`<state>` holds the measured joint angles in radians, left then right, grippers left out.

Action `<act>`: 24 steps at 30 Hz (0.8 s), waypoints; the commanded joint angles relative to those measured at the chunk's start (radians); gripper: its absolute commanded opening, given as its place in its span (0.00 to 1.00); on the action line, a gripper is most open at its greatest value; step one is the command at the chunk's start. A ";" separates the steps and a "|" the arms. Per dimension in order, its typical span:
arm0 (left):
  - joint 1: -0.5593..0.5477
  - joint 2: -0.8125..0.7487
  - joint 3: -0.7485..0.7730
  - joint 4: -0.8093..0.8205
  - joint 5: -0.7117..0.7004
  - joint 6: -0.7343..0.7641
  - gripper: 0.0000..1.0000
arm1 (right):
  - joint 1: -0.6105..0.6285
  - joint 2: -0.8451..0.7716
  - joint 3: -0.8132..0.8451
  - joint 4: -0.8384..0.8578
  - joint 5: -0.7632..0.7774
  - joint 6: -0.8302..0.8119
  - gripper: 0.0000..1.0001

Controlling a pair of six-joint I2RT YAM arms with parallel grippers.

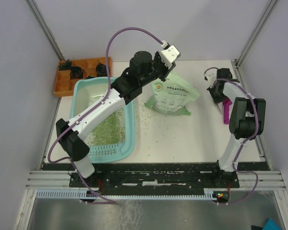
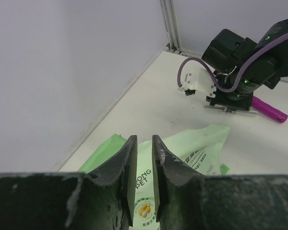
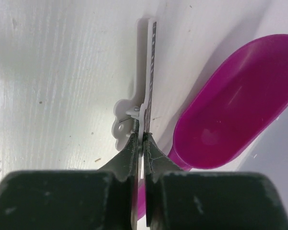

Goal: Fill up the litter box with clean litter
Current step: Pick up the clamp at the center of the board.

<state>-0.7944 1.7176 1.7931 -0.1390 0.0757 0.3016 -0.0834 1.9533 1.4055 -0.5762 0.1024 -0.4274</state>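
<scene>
The light teal litter box (image 1: 128, 111) sits at the left, with pale green litter (image 1: 108, 127) spread over its floor. My left arm reaches across the box. Its left gripper (image 1: 161, 76) (image 2: 144, 139) hovers over the top of the green and white litter bag (image 1: 175, 98) (image 2: 201, 143). Its jaws stand a narrow gap apart with only the bag's print showing through. At the right edge, my right gripper (image 1: 216, 93) (image 3: 143, 136) is down at the table, shut on a white spring clip (image 3: 146, 72). The magenta scoop (image 3: 235, 105) (image 1: 227, 112) lies empty right beside it.
An orange compartmented tray (image 1: 81, 74) with dark parts stands behind the litter box. Loose granules (image 1: 149, 124) are scattered on the white table between the box and the bag. Walls close in the left, back and right sides.
</scene>
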 commanded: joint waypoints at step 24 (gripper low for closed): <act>0.018 0.100 0.174 0.032 0.069 -0.388 0.41 | -0.341 -0.286 0.522 -0.635 -1.194 0.272 0.02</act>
<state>-0.7910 1.8244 1.9331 -0.1734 0.1177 0.0170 -0.4065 1.7248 1.8465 -1.0565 -0.7170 -0.1204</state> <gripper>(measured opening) 0.386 0.026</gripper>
